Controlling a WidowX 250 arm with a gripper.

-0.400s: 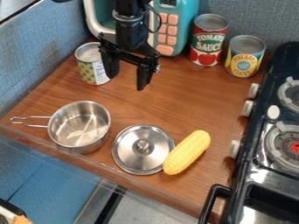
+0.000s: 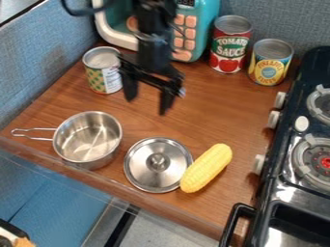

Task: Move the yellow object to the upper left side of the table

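Note:
My gripper (image 2: 147,103) hangs open over the upper middle of the wooden table, its two fingers apart with nothing between them. The yellow object is a corn cob (image 2: 207,168), lying at a slant in the lower right part of the table. Its lower left end meets the edge of a round metal lid (image 2: 145,166). The cob is below and to the right of the gripper, well apart from it.
Left of the lid stands a metal pot (image 2: 88,140), handle pointing left. A patterned can (image 2: 103,72) is at the upper left, near the gripper. Behind are a teal toy microwave (image 2: 205,24), a red can (image 2: 229,46) and a yellow can (image 2: 270,62). The stove (image 2: 283,181) borders the right.
The gripper has moved a little down and to the right in the view. The corn cob, lid, pot and cans have stayed in place.

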